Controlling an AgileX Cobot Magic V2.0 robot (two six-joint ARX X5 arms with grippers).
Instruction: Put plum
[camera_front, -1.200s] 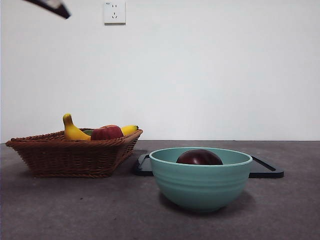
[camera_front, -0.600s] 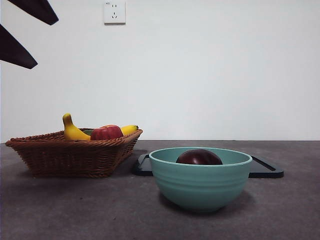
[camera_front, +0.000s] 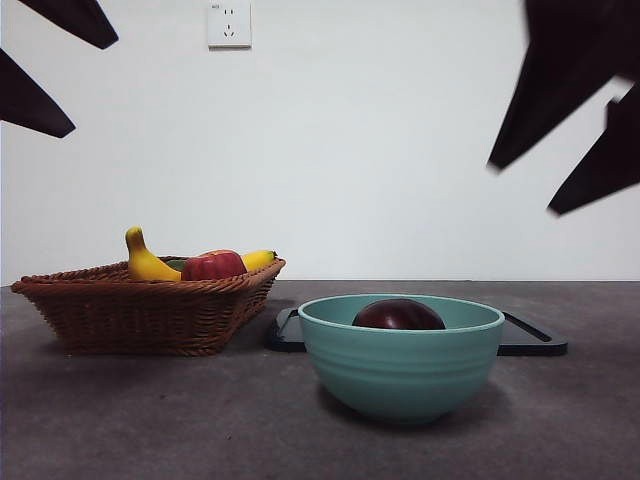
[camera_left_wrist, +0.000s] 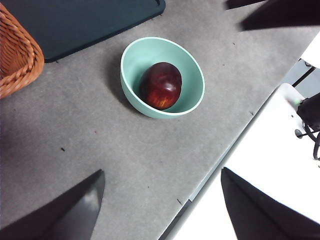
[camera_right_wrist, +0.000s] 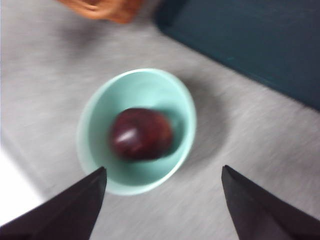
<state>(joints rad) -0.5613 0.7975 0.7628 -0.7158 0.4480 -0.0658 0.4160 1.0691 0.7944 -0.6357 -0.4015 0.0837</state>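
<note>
Plum (camera_front: 398, 314) inside bowl (camera_front: 401, 372). Right end effector (camera_right_wrist: 162, 200) high above bowl, wide open, empty. Left end effector (camera_left_wrist: 161, 200) also high, open, empty.

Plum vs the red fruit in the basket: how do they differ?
The plum is dark maroon, nearly black; the red fruit is brighter red. The plum lies alone in the green bowl; the red fruit sits in the wicker basket beside a banana. Both are round and glossy, and neither is gripped.
</note>
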